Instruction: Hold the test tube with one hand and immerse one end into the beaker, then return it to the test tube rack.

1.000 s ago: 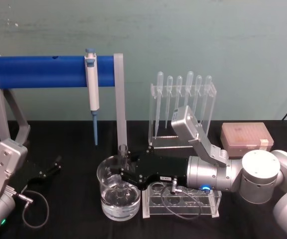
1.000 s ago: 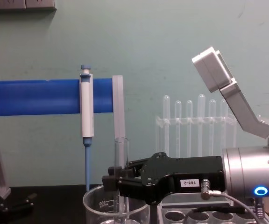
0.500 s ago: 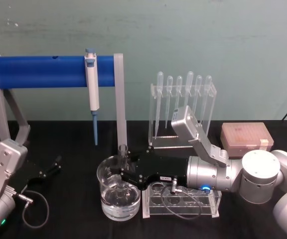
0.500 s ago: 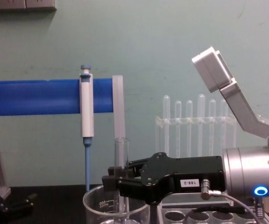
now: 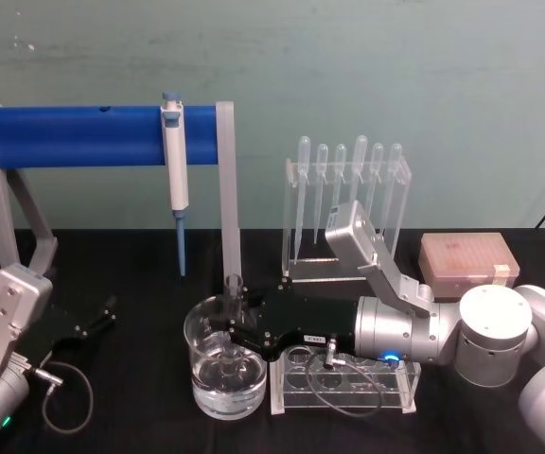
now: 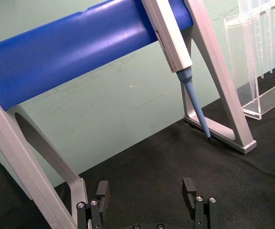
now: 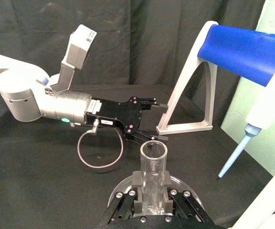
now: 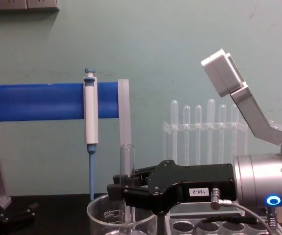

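Note:
The test tube (image 5: 233, 291) stands upright with its open end up, and my right gripper (image 5: 229, 329) is shut on its middle. Its lower part reaches down inside the beaker (image 5: 198, 357), a wide glass with clear liquid at the bottom. In the chest view the test tube (image 8: 127, 164) rises above the right gripper (image 8: 123, 192) and the beaker's rim (image 8: 102, 201). The right wrist view looks down on the tube's open mouth (image 7: 153, 151) over the beaker (image 7: 121, 187). My left gripper (image 5: 96, 319) rests open on the table at the left.
A blue-barred stand (image 5: 83, 135) with a white-and-blue pipettor (image 5: 175, 170) rises behind the beaker. A clear rack of plastic pipettes (image 5: 348, 203) stands behind my right arm. A clear tube rack (image 5: 343, 386) lies right of the beaker, and a pink tip box (image 5: 466, 257) sits far right.

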You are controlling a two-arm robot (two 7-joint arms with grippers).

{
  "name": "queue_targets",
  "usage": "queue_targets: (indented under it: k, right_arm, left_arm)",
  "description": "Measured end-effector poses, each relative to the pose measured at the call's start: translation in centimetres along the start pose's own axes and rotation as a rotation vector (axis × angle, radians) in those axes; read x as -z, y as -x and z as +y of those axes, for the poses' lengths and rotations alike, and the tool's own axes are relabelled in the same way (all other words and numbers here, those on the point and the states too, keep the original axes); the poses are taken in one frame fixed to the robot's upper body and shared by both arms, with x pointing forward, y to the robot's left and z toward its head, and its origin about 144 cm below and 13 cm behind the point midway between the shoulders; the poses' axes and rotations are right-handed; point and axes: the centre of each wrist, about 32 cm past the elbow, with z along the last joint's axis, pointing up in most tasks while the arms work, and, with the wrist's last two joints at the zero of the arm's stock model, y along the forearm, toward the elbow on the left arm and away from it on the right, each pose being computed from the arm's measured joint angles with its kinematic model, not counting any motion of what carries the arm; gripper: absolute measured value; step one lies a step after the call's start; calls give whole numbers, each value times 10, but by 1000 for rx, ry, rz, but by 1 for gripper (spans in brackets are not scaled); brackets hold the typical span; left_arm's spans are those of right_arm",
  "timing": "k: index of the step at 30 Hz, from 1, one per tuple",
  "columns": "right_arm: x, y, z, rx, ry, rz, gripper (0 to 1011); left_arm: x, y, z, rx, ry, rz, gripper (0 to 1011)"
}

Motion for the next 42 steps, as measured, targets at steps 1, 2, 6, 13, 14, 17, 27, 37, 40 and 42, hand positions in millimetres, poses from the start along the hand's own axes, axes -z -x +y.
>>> queue_targets:
  k: [1, 2, 6, 13, 14, 17, 27, 37, 40, 42]
  right_arm:
    - [0, 0, 0, 0, 0, 0, 225]
    - [0, 0, 0, 0, 0, 0, 225]
    - [0, 0, 0, 0, 0, 0, 225]
    - [0, 0, 0, 0, 0, 0, 225]
    - [0, 0, 0, 0, 0, 0, 225]
    - [0, 0, 0, 0, 0, 0, 226]
    - [0, 0, 0, 0, 0, 0, 225]
    - [0, 0, 0, 0, 0, 0, 225]
    - [0, 0, 0, 0, 0, 0, 225]
    - [0, 0, 0, 0, 0, 0, 225]
  left_arm:
    - [0, 0, 0, 0, 0, 0, 1000]
    - [0, 0, 0, 0, 0, 0, 1000]
    - [0, 0, 0, 0, 0, 0, 1000]
    - [0, 0, 0, 0, 0, 0, 1000]
    - [0, 0, 0, 0, 0, 0, 1000]
    - [0, 0, 0, 0, 0, 0, 1000]
    - [0, 0, 0, 0, 0, 0, 1000]
    - [0, 0, 0, 0, 0, 0, 1000]
    - [0, 0, 0, 0, 0, 0, 1000]
    - [0, 0, 0, 0, 0, 0, 1000]
